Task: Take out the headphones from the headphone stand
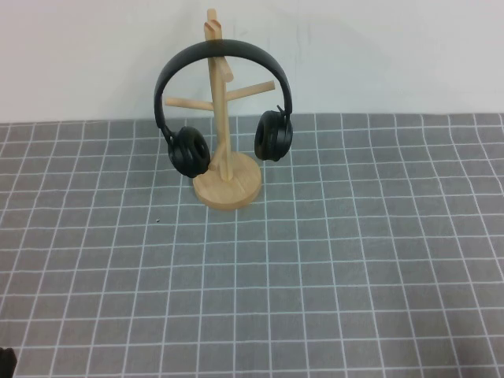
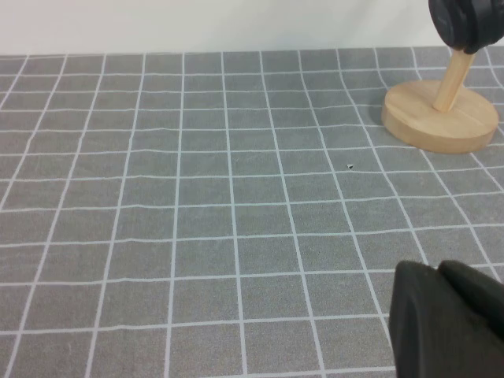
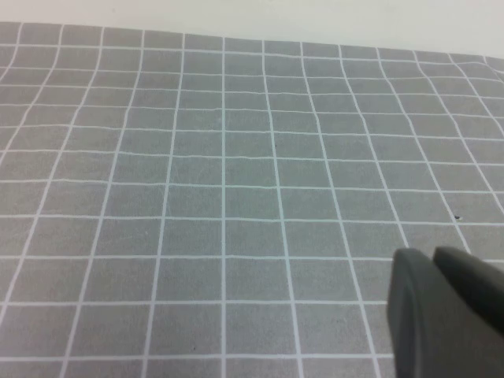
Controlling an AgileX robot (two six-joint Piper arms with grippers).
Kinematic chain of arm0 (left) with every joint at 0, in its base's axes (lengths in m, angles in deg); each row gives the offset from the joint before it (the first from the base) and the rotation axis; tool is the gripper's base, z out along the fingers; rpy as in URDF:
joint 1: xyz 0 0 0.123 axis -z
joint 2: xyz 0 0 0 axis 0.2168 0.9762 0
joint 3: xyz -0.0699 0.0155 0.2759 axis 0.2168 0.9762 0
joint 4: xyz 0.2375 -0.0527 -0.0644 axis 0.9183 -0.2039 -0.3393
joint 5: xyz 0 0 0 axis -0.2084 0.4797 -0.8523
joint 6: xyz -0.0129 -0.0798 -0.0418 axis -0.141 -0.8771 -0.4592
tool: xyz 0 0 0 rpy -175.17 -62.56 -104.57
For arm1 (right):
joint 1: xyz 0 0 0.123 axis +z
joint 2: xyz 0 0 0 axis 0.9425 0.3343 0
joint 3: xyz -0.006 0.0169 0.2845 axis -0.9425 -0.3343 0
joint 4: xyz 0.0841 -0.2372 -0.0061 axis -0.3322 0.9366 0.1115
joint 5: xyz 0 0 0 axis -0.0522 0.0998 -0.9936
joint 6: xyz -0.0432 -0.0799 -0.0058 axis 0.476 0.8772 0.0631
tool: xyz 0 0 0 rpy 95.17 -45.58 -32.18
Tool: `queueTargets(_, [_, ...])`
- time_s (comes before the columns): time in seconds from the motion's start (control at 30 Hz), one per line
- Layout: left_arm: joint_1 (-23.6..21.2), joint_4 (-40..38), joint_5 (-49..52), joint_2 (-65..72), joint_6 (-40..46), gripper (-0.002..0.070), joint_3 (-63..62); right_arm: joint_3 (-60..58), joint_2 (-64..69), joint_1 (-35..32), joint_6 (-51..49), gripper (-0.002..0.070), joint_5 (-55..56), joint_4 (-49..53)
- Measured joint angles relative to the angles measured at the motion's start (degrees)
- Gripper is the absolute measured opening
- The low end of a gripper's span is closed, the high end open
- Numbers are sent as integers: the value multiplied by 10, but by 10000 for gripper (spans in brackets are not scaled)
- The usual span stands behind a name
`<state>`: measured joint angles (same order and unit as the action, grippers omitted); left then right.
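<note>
Headphones [image 1: 224, 98] hang on headphone stand [image 1: 227, 187], well apart from both grippers; jaws' state unclear.

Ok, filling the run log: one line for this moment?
headphones: hanging on headphone stand | left claw: low near table, away from stand | right claw: low over mat | removal: not begun

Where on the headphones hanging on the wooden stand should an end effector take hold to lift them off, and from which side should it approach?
Probably the headband's bare arc between the top peg and an ear cup of the headphones: it is thin, while the cups are bulky. Come from above, then lift up, since the band hooks over the headphone stand. The left end effector and right end effector sit low over the mat, away from the headphones.
</note>
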<state>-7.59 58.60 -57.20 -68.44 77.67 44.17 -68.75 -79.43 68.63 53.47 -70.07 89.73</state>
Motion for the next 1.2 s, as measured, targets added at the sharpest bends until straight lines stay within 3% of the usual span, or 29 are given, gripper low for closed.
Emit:
queueTargets(0.8, [0,23,-22,0,0,-6,1,0,0,0,0,-9,0,0])
queueTargets(0.9, [0,-31,-42,0,-8,-6,1,0,0,0,0,-9,0,0])
queueTargets(1.07, [0,-214,-104,0,-51,-6,1,0,0,0,0,-7,0,0])
queueTargets(1.2, [0,-274,-136,0,-57,-6,1,0,0,0,0,-9,0,0])
